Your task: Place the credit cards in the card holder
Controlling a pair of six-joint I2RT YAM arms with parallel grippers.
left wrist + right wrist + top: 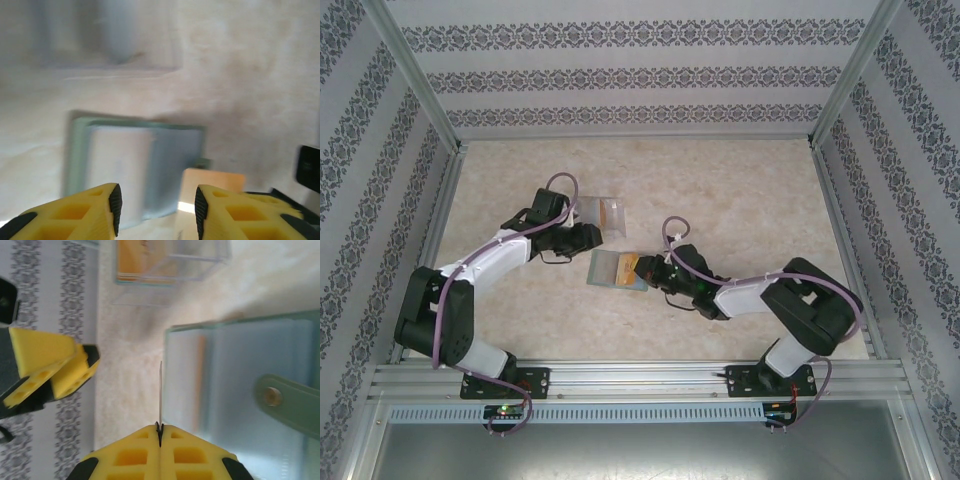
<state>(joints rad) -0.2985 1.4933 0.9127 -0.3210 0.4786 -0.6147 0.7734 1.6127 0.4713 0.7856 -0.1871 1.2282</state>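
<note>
1. Beige marbled table (740, 190) with patterned walls (620, 70) around it. The sage-green card holder (613, 268) lies open at the centre of the top view.
2. One credit card (160, 390) shows edge-on, low centre in the right wrist view. The right gripper (160, 428) has its jaws clamped tight on it. The card stands just beside the holder's left edge and is not in a pocket yet.
3. Holder pockets: a faint orange tint shows in one, but I cannot tell if a card sits inside. The snap strap (287, 400) lies undone at the right of the frame.
4. The clear box (200, 262) at the top of the frame holds orange cards (132, 260), so there is more to move.
5. The left gripper (157, 206), at the bottom of the left wrist view, has its jaws apart with nothing between them, and the holder lies beyond it.
6. Judgement: early to middle of the task. This card needs sliding in, then the box cards.
</note>
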